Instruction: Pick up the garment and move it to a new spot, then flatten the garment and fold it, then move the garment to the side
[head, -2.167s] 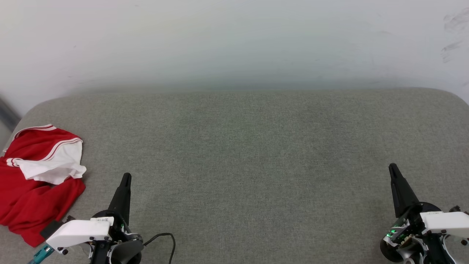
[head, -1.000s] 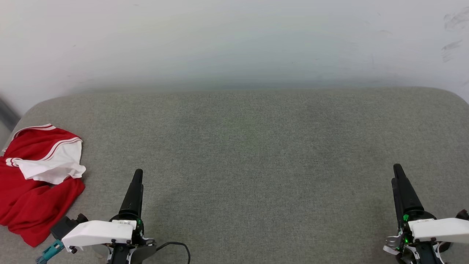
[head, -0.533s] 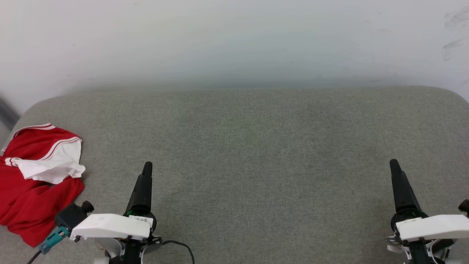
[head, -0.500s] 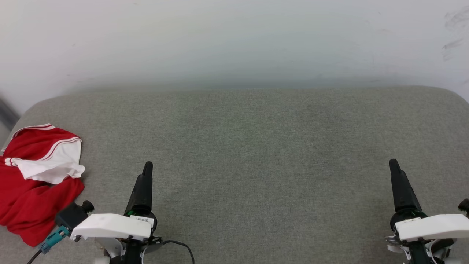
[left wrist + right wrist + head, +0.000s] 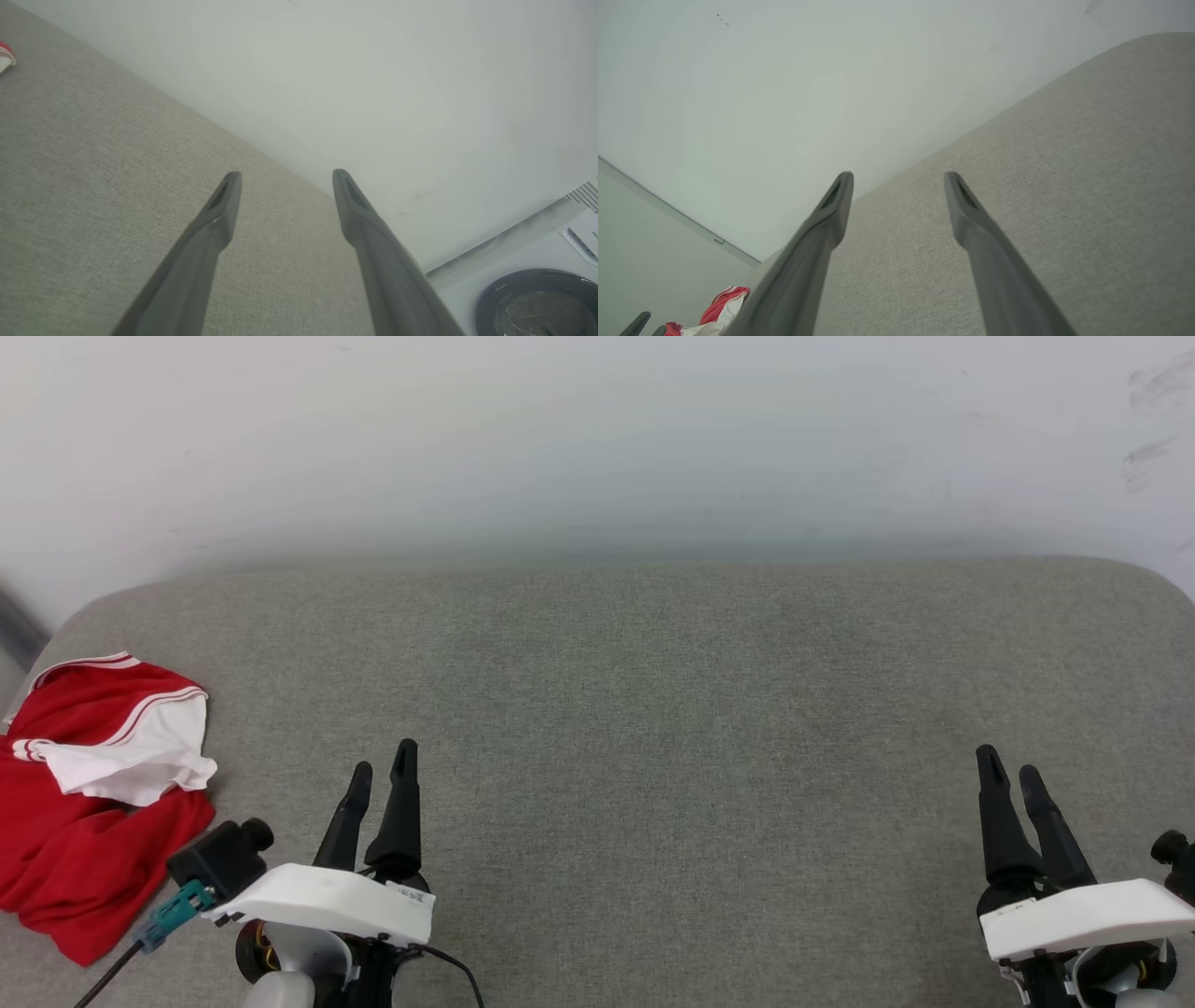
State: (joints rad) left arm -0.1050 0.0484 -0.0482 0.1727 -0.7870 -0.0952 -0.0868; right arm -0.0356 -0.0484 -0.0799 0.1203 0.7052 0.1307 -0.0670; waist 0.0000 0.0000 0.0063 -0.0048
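Left pincer (image 5: pixel 384 758) shifted right, agape; wrist view adds appliance (image 5: pixel 523 252).

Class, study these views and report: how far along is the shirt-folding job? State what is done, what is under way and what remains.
Done: nothing yet; the garment lies crumpled at the left edge of the grey cushion. In hand: the left gripper and right gripper are open, empty and apart from it. Left: pick up, move, flatten, fold, set aside.

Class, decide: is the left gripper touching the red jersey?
Apart. The head view shows bare grey cushion between the left gripper and the red jersey.
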